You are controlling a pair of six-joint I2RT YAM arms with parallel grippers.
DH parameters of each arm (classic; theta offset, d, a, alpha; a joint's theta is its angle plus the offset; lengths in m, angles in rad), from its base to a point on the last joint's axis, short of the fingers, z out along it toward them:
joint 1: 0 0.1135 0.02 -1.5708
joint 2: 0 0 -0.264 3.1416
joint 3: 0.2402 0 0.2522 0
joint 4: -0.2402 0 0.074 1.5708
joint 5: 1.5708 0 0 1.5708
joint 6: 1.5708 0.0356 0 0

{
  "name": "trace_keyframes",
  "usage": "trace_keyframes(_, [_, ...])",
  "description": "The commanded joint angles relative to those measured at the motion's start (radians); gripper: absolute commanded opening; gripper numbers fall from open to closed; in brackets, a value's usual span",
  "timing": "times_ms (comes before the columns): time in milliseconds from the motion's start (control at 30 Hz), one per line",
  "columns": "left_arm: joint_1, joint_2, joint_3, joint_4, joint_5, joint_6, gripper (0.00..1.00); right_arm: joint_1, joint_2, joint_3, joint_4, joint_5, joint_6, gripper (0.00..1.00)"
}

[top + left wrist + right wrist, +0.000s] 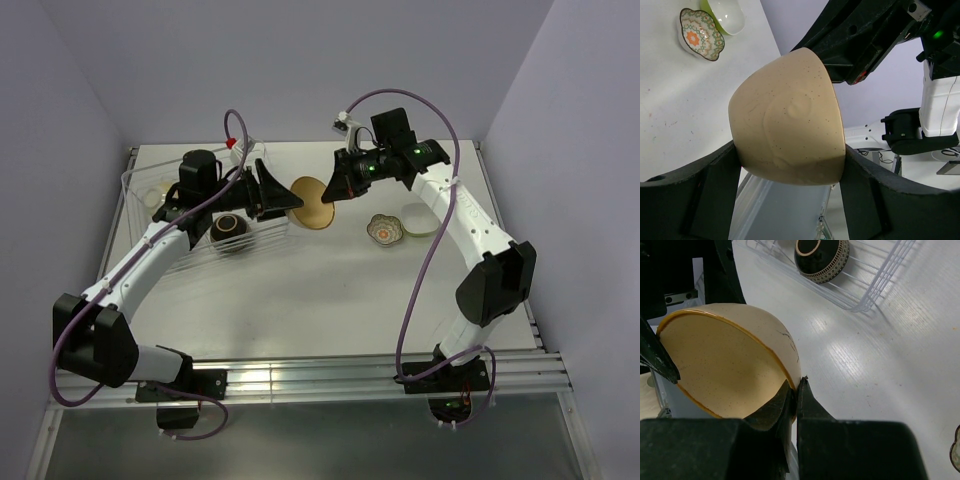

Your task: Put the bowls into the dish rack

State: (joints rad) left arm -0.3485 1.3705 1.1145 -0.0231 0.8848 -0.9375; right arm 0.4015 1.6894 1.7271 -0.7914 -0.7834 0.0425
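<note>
The tan bowl (312, 203) is suspended above the desk (330, 290), between the two arms and just beside the dish rack (190, 262), in position for a transfer from one arm to the other. The right gripper (796, 390) is narrowed onto the bowl's rim, one finger inside and one outside, so the outer wall is left free for a second grasp. The bowl is tipped on edge, with its base turned toward the left gripper (790, 155), whose fingers stand wide on either side of the wall, at or very near the surface; whether they bear on it cannot be told. A span grasp suits lowering the bowl into the rack behind the left gripper, where the dark bowl (231, 228) sits. The scalloped bowl (384, 230) and the lime-green bowl (418, 218) rest on the desk below and behind the right gripper. The right gripper should release only once the left grasp is firm.
</note>
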Motion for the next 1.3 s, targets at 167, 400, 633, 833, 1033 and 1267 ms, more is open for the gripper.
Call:
trace_keyframes(167, [0.005,-0.037,0.011,0.026,0.003,0.029,0.00,0.008,0.009,0.055,-0.003,-0.053,-0.007,0.38])
trace_keyframes(400, [0.055,-0.037,0.011,-0.012,-0.020,0.034,0.00,0.008,0.010,0.054,-0.002,-0.047,0.000,0.62])
trace_keyframes(633, [0.137,-0.013,0.050,-0.113,-0.064,0.110,0.00,0.008,-0.002,0.039,0.018,-0.025,0.023,0.85])
trace_keyframes(833, [0.224,0.016,0.088,-0.170,-0.096,0.166,0.00,0.008,-0.005,0.040,0.018,-0.011,0.025,0.88])
trace_keyframes(1033, [0.301,0.071,0.206,-0.273,-0.274,0.302,0.00,0.007,-0.010,0.031,0.011,0.010,0.014,0.88])
trace_keyframes(1267, [0.304,0.182,0.396,-0.431,-0.602,0.505,0.00,0.007,-0.011,0.029,0.003,0.024,0.007,0.89])
